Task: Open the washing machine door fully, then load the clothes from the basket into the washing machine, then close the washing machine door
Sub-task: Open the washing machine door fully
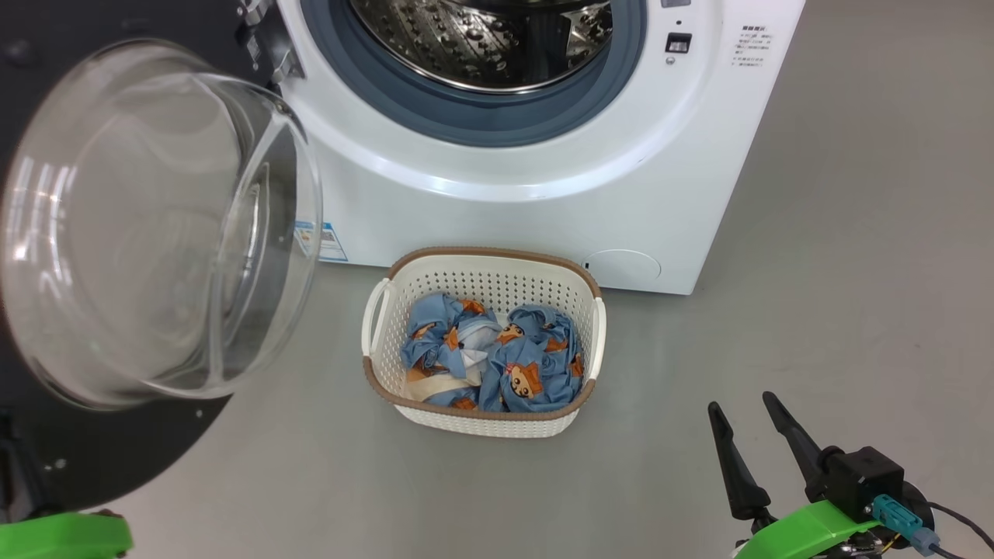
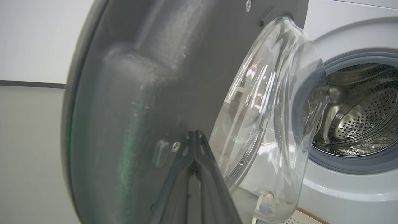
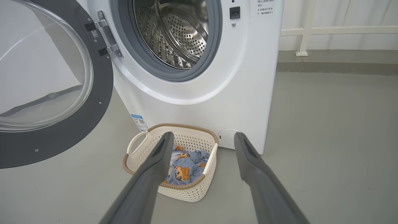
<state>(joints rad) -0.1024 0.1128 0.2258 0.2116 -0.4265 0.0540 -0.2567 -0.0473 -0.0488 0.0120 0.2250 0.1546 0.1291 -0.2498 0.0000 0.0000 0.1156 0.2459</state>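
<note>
At the far left, the door [image 1: 155,225] hangs swung out on its hinges at the machine's left edge. Its glass bowl bulges to the right, toward the basket. The left gripper [image 2: 194,133] has its fingers pressed together with nothing between them. The tips sit at the door's dark inner face beside a screw, but you cannot tell whether they touch it. The door looks open wide enough to leave the drum mouth clear.

Moving right, the basket [image 1: 481,260] stands on the floor [image 1: 854,272] just in front of the machine [image 1: 543,210], below the drum [image 1: 481,39]. It has a handle at the left end and one at the right, so its long axis seems to run left to right, along the machine's front. The clothes [image 1: 497,357] lie crumpled inside it, heaped toward the near wall. The heap is wider left to right than near to far, and no sleeve or edge sticks out to aim for.

At the right, the right gripper [image 1: 739,401] hovers near you with its fingers spread wide and empty. They point away from you, leaning a little left.

The loading turns on this: the clothes lie farther away and to the left of the right gripper, well apart from it, and lower. That arm is the nearer one, and the left is busy at the door. You would reach it forward and left, coming down over the basket's near rim.
</note>
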